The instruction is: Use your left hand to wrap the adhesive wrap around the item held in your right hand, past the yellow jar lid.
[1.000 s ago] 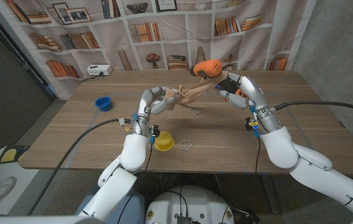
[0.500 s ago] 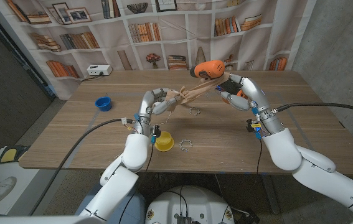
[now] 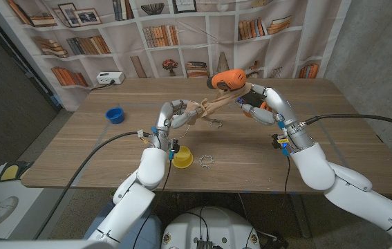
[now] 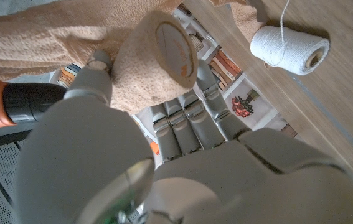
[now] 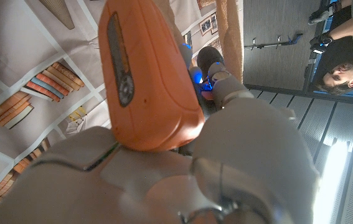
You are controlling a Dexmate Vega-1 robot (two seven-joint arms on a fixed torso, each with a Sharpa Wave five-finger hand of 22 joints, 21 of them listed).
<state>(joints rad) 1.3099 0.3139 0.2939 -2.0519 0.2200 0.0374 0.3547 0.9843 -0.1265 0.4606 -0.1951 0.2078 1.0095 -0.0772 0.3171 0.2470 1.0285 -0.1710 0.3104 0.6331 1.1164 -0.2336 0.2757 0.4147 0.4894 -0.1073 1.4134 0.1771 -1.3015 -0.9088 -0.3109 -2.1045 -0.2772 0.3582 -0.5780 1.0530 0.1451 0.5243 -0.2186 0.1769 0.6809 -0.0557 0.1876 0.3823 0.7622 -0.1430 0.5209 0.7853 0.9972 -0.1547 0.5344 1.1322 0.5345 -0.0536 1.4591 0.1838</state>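
Left hand raised over table centre, fingers curled around tan adhesive wrap roll; roll end with cardboard core visible in left wrist view. Loose wrap strip stretched taut from roll up to orange drill, well above tabletop. Right hand closed on drill grip, holding it aloft at far centre; orange body seen close up in right wrist view, hand wrapped below it. Yellow jar lid on table near front edge, just beside left forearm, nearer the robot than both hands. Blue cup left of left hand, well apart. White string spool lying on table. Person at edge of right wrist view.
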